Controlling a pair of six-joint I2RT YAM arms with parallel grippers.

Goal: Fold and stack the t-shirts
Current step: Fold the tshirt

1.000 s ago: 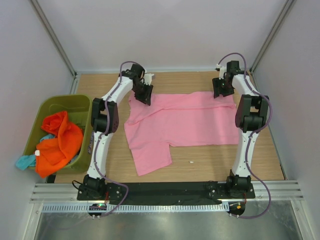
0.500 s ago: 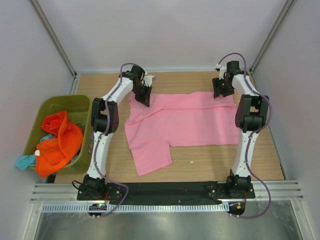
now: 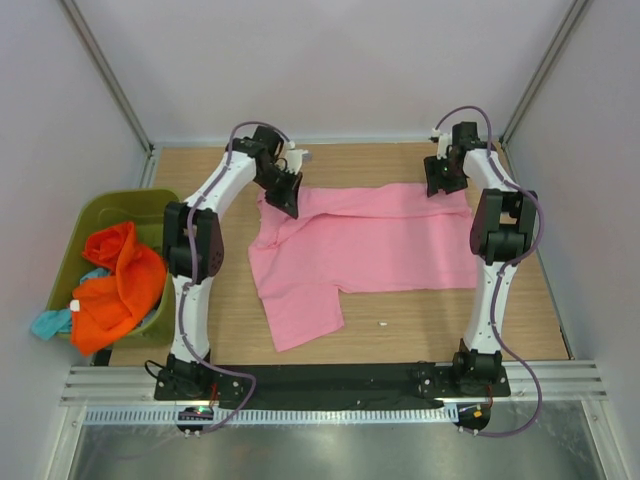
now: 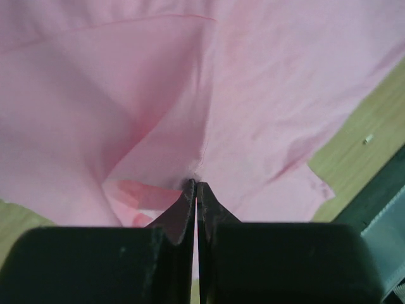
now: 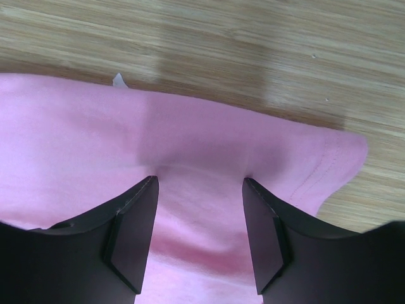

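Note:
A pink t-shirt [image 3: 360,245] lies spread on the wooden table, with one sleeve hanging toward the near left. My left gripper [image 3: 290,200] is at the shirt's far left corner, shut on a pinch of the pink cloth [image 4: 196,180]. My right gripper [image 3: 445,185] is at the far right corner, open, its fingers [image 5: 133,228] pressed down onto the cloth [image 5: 202,209] near the hem, with cloth between them.
A green bin [image 3: 90,250] at the left holds orange [image 3: 120,285] and teal [image 3: 48,322] garments. A small white speck [image 3: 382,324] lies on the table near the shirt's front edge. Walls enclose the table on three sides.
The left arm's elbow has swung to the left while its gripper stays on the shirt corner. The right arm and the shirt have barely moved.

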